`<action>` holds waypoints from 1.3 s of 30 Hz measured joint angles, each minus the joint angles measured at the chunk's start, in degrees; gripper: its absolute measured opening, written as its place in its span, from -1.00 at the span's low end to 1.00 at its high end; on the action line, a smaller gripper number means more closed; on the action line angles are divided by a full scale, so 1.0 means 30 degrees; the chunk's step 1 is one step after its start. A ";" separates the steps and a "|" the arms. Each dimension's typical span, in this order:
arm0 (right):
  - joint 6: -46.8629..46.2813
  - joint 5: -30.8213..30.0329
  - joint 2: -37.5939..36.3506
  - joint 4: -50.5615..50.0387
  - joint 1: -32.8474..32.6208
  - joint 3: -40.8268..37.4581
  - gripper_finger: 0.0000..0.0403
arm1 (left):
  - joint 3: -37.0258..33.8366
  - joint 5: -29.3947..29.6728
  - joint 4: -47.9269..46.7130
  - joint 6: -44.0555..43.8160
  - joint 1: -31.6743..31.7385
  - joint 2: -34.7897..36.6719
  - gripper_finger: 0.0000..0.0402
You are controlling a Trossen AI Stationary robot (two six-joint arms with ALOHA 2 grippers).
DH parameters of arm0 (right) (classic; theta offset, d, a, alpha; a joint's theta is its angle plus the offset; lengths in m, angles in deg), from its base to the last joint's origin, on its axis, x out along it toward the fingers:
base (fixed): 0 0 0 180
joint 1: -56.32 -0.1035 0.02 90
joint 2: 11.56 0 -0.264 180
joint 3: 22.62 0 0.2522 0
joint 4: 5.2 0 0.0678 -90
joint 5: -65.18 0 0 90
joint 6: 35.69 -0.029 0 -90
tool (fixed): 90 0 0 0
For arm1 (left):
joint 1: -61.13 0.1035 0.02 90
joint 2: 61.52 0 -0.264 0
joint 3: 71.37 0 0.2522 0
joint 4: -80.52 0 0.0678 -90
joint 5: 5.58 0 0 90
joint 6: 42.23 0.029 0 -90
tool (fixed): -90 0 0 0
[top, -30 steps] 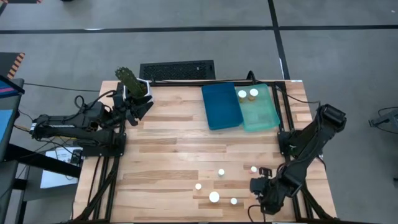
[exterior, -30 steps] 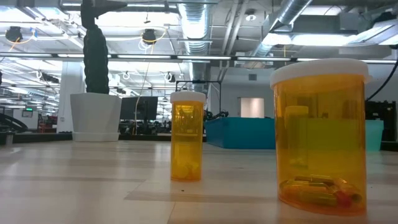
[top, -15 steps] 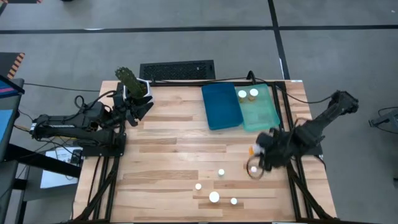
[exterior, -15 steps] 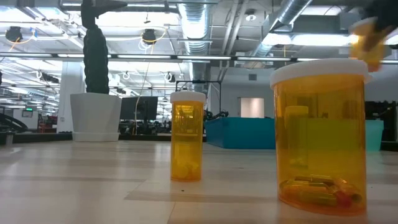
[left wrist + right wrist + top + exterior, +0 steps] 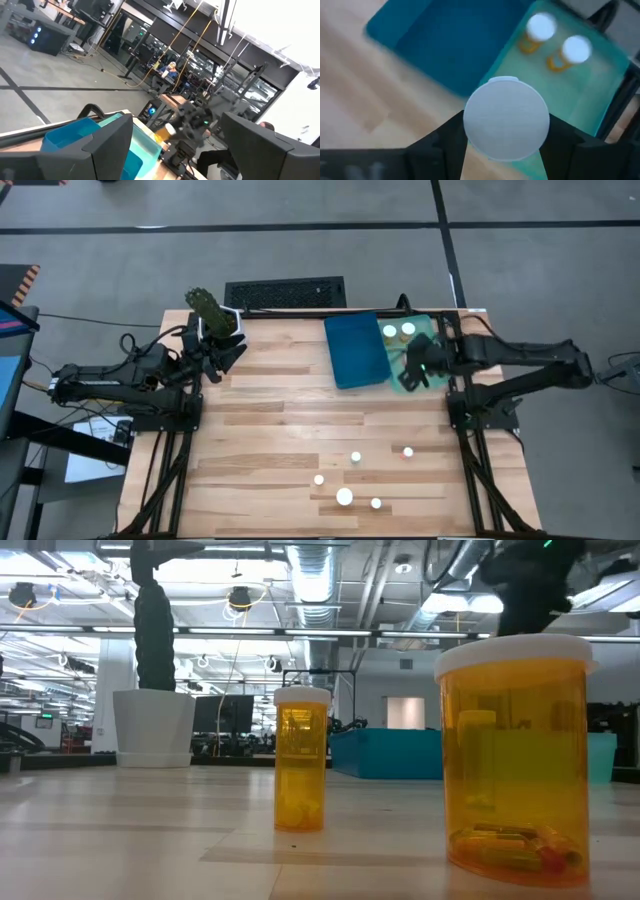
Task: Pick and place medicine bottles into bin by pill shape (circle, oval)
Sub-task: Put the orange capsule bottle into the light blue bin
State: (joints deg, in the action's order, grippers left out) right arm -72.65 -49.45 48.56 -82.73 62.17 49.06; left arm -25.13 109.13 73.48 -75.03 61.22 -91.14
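- The right gripper [image 5: 412, 367] was held over the light green bin [image 5: 436, 366] at the far right of the wooden table [image 5: 270, 415], beside the dark blue bin [image 5: 356, 350].
- A white-capped bottle [image 5: 506, 119] was clamped between the two dark fingers [image 5: 437, 147] of that gripper, with one finger pressed against each side of it and the round cap turned toward the wrist camera.
- Two bottles [image 5: 398, 331] were seen standing in the green bin's far end, side by side.
- Five more bottles [image 5: 345, 497] were spread across the near part of the table, well apart from the bins.
- The left gripper [image 5: 222, 352] was parked at the far left edge near a potted cactus [image 5: 211, 309]; its fingers [image 5: 107, 145] were spread apart with nothing between them.
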 joint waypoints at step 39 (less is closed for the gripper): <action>0.5485 0.2848 0.6270 0.9352 0.8747 -0.3937 0.09 | 0.0000 -0.0044 -0.0430 0.0138 -0.0003 0.0000 0.48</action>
State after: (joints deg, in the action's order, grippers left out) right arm -56.20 -40.91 67.37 -54.68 88.42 37.25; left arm -25.13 109.00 72.19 -74.62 61.21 -91.14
